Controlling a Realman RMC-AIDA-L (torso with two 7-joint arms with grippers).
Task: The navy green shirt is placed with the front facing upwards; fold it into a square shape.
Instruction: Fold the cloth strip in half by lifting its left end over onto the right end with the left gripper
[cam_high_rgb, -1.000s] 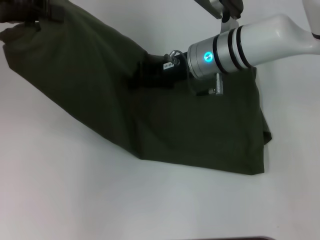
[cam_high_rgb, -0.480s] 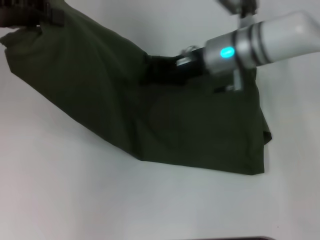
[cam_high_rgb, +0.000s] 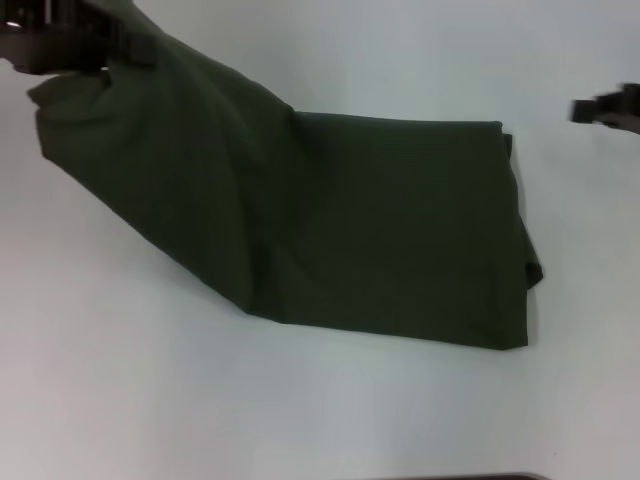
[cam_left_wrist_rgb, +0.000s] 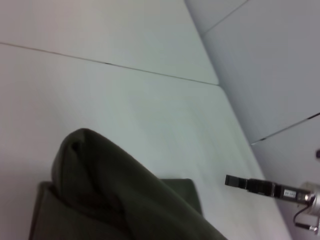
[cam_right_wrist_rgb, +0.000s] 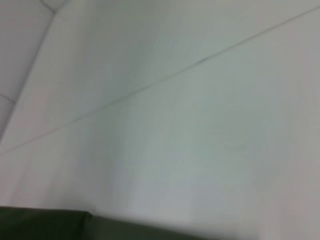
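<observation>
Dark olive-green cotton shirt (cam_high_rgb: 340, 220) lies on the plain white surface (cam_high_rgb: 150, 400), already doubled over — right portion flat and roughly rectangular, left portion lifted in a slanting drape toward the far left corner. No lettering showing on the upper face.

Risks, as judged from here: the raised end hangs from one hold only, so if it slips out the cloth would likely drop in a heap and spoil the fold line. If that end is carried across unevenly, the edges may not meet and the result would be skewed rather than square. The small bulge at the near right edge could get trapped under the next layer.

Left gripper (cam_high_rgb: 60, 40) — black, at the far left corner of the head view, up against the lifted cloth and apparently pinching it; its fingers are nearly closed. Right gripper (cam_high_rgb: 605, 108) sits well off the shirt's right edge, touching nothing; its fingers are pressed together.
</observation>
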